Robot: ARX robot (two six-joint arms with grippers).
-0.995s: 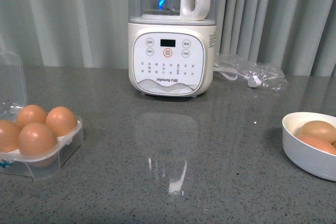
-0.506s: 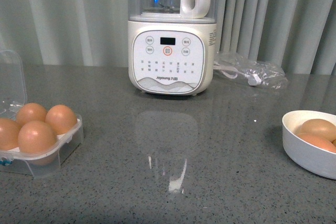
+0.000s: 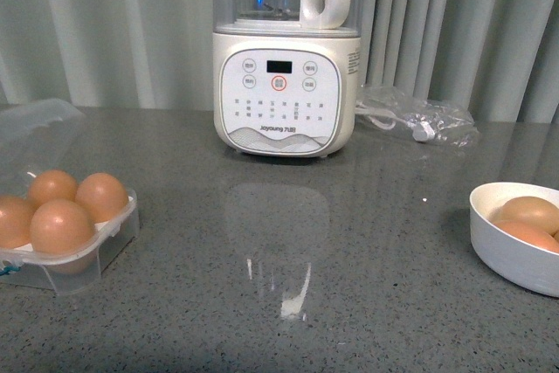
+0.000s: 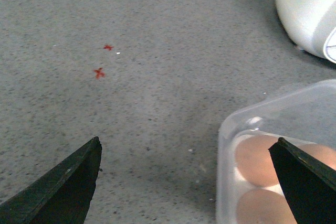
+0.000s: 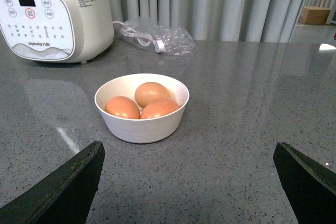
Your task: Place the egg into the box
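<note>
**A:** The egg (image 3: 63, 226) nearest the front sits in the box (image 3: 109, 246) at the left edge of the table (image 3: 349, 303). Three more are packed close around it, each in a cup.

**B:** And the lid (image 3: 35, 128)?

**A:** It is clear and open, and tilts up behind the eggs. A white blender (image 3: 285, 93) stands at the middle back with a plastic bag (image 3: 419, 121) to its right. A white bowl (image 3: 507, 255) holding more eggs is at the far right.

**B:** Left wrist view?

**A:** The left pincer (image 4: 186, 140) is spread wide and holds nothing, over bare table. The box corner, with eggs inside, lies just beside one finger — two red marks (image 4: 103, 60) are farther off.

**B:** Right wrist view?

**A:** The right pincer (image 5: 189, 144) is also wide apart with nothing between its fingers — it faces the bowl, where three eggs (image 5: 149, 94) lie together.
</note>
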